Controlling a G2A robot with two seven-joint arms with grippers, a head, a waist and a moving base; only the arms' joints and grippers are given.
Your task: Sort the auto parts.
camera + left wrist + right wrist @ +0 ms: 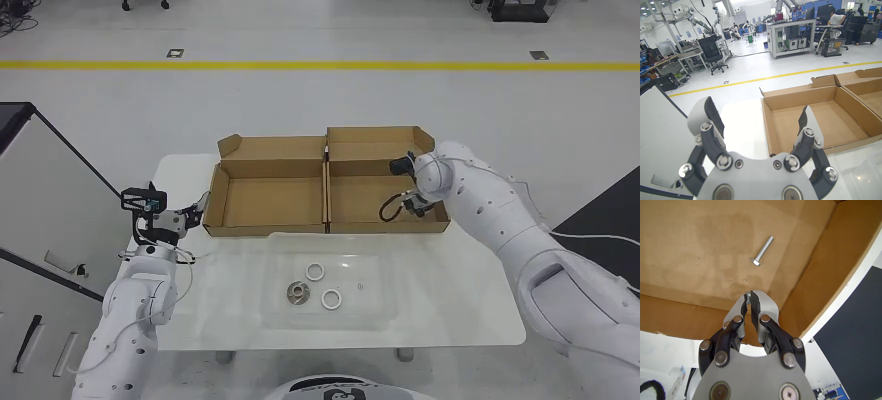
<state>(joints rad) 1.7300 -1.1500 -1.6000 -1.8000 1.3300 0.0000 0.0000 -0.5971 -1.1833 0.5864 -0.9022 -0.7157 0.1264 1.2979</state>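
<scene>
My right gripper (748, 298) hangs inside the right cardboard box (368, 200), shut on a small silver bolt (748, 299) held between its pads. A second silver bolt (762, 251) lies loose on that box's floor just beyond the fingertips. My left gripper (761, 117) stands open with nothing in it, beside the near left corner of the left cardboard box (821, 115), which holds nothing. In the top view two white rings (316, 271) (332, 298) and a grey metal disc (295, 293) lie in a clear tray (372, 300) at the table's middle.
The two boxes (268, 196) stand side by side at the table's far side with their lids folded back. A dark panel (40, 190) leans beside the table's right end. The right arm (500, 215) reaches over the right box's corner.
</scene>
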